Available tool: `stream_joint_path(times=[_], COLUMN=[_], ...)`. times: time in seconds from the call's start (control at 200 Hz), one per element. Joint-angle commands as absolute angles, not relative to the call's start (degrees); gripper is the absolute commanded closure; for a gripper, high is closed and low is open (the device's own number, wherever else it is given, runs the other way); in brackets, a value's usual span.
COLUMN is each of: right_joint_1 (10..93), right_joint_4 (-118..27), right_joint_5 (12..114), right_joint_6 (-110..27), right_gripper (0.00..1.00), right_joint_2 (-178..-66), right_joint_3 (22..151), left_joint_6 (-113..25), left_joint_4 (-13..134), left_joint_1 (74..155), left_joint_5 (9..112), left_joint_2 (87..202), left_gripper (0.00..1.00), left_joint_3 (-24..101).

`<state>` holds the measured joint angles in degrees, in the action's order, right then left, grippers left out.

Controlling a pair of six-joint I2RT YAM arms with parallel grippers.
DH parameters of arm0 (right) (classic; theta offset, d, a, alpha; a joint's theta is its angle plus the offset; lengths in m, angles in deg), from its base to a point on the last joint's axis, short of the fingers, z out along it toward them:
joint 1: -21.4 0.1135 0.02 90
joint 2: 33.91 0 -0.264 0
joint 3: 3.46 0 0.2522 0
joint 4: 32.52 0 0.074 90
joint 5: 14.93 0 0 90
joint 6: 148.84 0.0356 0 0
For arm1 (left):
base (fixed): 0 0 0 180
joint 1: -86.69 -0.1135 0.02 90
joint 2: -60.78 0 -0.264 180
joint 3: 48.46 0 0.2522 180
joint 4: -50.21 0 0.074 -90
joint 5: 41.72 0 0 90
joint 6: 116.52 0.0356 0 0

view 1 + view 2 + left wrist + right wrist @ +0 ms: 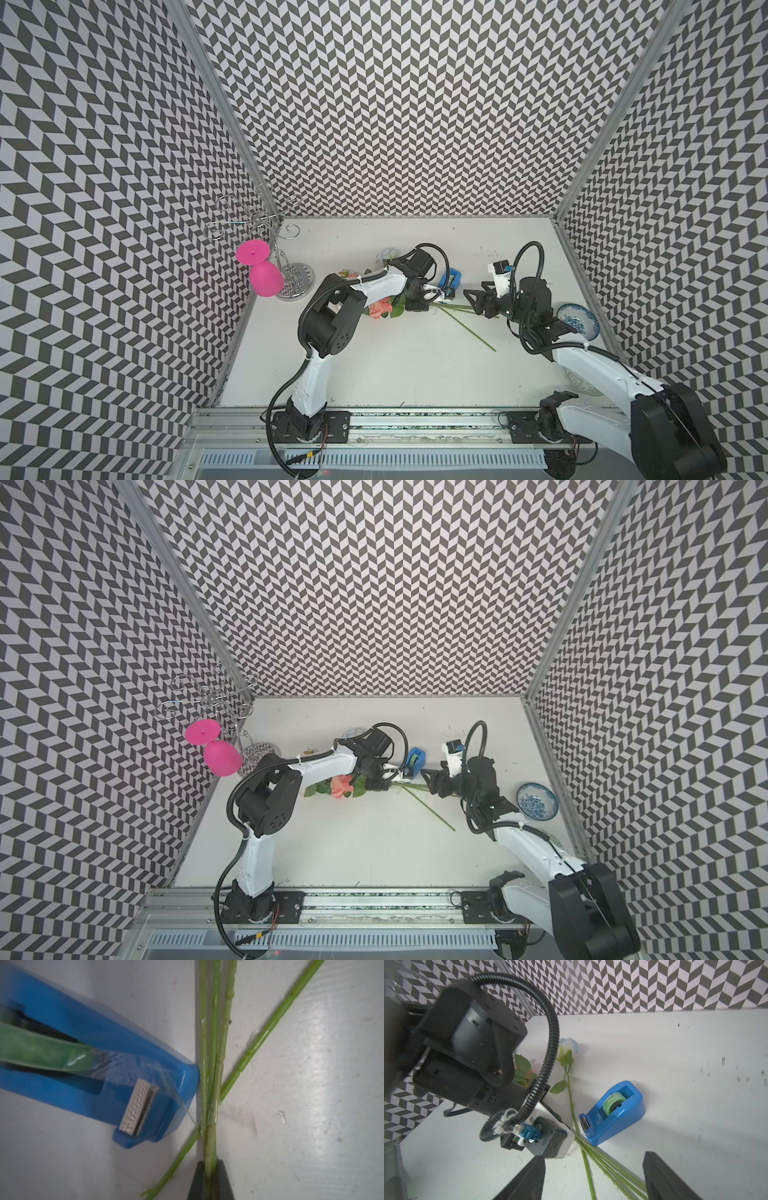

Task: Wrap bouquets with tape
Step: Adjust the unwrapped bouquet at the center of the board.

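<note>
In left gripper (pixel 211 1165) (tight): bouquets (pixel 214 1043)

Walls (pixel 415 104) black-and-white chevron all round, worktop (pixel 395 374) plain white with dark scuffs, left arm (pixel 309 378) and right arm (pixel 602 365) white shells with black joints and black ribbed cables. Tape dispenser (pixel 631 1120) bright blue, tape roll (pixel 610 1100) translucent green on a dark core; bouquets (pixel 379 309) have light green stems (pixel 215 1022), darker green leaves (pixel 522 1064), one peach-pink bloom (pixel 340 786), one white bloom tinged pale blue (pixel 569 1044). Goblet (pixel 266 279) hot pink, wire rack (pixel 297 284) silver chrome, bowl (pixel 536 804) white with blue pattern.
</note>
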<state>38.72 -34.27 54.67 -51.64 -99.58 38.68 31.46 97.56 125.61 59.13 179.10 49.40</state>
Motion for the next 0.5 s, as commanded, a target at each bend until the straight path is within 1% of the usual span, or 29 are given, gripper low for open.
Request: stream_joint_path(times=[0.0,0.175,0.275,0.37,0.406,0.496], right_joint_1=[38.49,38.50,38.56,38.51,38.49,38.55], right_joint_4=[-33.89,-34.06,-33.58,-35.05,-35.08,-34.67], right_joint_5=[54.39,53.48,52.39,53.25,53.23,52.75], right_joint_6=[-50.69,-49.98,-51.43,-53.10,-53.21,-52.83], right_gripper=[0.24,0.26,0.26,0.25,0.25,0.25], right_joint_2=[-101.80,-103.77,-103.39,-103.59,-103.74,-104.13], right_joint_3=[41.04,41.80,41.45,42.06,42.12,42.03], left_joint_6=[34.24,35.12,35.10,36.89,37.26,37.38], left_joint_4=[97.25,98.77,96.64,96.81,96.57,95.78], left_joint_1=[125.58,125.63,125.61,125.96,125.98,126.00], left_joint_5=[58.84,59.90,60.16,57.30,56.47,57.63], left_joint_2=[175.64,176.82,175.76,177.09,177.66,178.00], left_gripper=[1.00,1.00,1.00,1.00,0.96,0.78], left_joint_3=[49.46,50.00,48.55,48.69,48.80,48.59])
